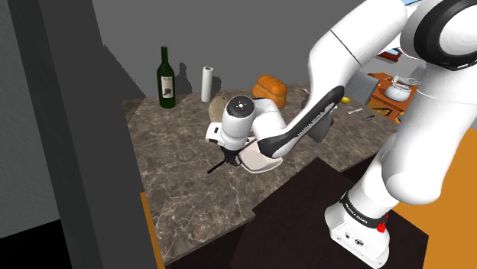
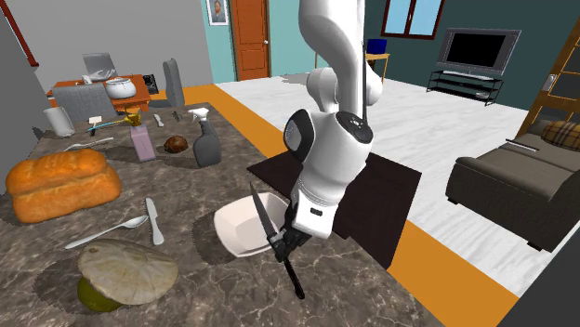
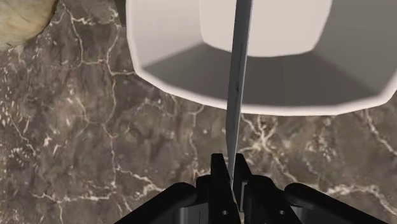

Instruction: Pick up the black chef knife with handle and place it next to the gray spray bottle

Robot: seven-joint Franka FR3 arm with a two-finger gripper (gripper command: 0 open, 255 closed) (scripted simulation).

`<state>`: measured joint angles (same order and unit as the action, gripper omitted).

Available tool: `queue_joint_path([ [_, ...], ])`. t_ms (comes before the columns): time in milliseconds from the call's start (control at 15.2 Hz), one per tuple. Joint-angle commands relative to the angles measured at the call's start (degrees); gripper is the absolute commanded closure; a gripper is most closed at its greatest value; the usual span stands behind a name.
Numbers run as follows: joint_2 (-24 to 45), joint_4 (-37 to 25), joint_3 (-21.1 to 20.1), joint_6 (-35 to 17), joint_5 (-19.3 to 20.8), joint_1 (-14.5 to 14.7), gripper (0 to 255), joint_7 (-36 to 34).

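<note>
half done: gripper [image 2: 283, 243] clamps the knife [image 2: 263, 214], held tilted above the counter [image 2: 204, 297] beside the bowl [image 2: 237, 232]; carrying it to the spray bottle [image 2: 206, 147] is left.

**Knife and bowl, each seen only in part**

In the wrist view the knife [image 3: 236, 83] runs ahead of the gripper [image 3: 229, 163] and off the picture's edge, so its tip is cut away. Its near end is lost behind the fingers [image 3: 219, 173] clamped on it. The bowl [image 3: 172, 70] beneath it is cropped beyond the hand. A tan thing [image 3: 22, 22] off to one side is too cut off to name. In the shoulder view the white wrist [image 1: 238, 122] hides the fingers, with just a thin dark stretch of knife poking out, and the forearm [image 1: 306, 126] covers part of the bowl. In the second exterior view, a brown lump [image 2: 176, 143] well beyond the hand is too small to tell.
</note>
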<state>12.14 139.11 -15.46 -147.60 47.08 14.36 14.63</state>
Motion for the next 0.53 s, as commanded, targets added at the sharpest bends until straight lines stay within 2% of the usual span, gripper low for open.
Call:
queue_joint_path([
  [0, -1.5, 0.3, -0.5, 0.8, -1.9, -0.3, 255, 1.8],
  [462, -6.9, 0.9, -2.1, 3.8, -8.6, -1.0, 255, 7.9],
])
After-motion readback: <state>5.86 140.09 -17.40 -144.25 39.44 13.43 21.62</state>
